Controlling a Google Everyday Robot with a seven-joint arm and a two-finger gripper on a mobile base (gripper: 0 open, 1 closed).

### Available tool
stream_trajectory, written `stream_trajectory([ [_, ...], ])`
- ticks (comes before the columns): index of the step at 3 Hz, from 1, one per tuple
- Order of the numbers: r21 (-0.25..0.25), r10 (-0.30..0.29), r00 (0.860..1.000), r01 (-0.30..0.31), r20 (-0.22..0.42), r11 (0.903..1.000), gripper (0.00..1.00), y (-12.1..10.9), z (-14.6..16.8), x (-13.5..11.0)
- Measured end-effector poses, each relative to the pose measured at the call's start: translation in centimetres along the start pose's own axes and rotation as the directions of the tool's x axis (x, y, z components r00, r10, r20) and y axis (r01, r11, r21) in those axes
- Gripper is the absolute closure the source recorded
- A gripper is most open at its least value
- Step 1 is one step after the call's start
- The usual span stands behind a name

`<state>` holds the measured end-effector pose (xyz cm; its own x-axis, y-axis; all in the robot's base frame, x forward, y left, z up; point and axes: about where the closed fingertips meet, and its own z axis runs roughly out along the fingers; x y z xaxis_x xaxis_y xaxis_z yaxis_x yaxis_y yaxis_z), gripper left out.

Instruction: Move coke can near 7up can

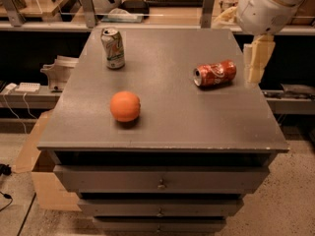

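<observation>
The red coke can (214, 73) lies on its side on the right part of the grey cabinet top (167, 122), its silver top facing left. The pale whitish-green 7up can (112, 48) stands upright at the far left of the top. My gripper (256, 60) hangs from the white arm at the right edge of the top, just right of the coke can and apart from it. It holds nothing that I can see.
An orange (125, 106) sits on the left front part of the top, between the cans and nearer to me. Drawers (160, 181) are below the top. Shelves with clutter (133, 9) run behind. A cardboard box (34, 166) stands on the floor at the left.
</observation>
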<state>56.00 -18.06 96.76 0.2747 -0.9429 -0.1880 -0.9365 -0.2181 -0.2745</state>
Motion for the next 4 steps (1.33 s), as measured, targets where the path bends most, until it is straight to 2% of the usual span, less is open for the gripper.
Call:
stream_trajectory([
  [1, 0.042, -0.069, 0.998, 0.069, 0.008, 0.9968, 0.0, -1.7, -0.2, 0.0],
  [2, 0.051, -0.003, 1.0, 0.002, 0.024, 0.9987, 0.0, -1.7, 0.8, 0.2],
  [4, 0.04, 0.055, 0.995, -0.058, 0.083, 0.9975, 0.0, -4.4, 4.4, 0.7],
])
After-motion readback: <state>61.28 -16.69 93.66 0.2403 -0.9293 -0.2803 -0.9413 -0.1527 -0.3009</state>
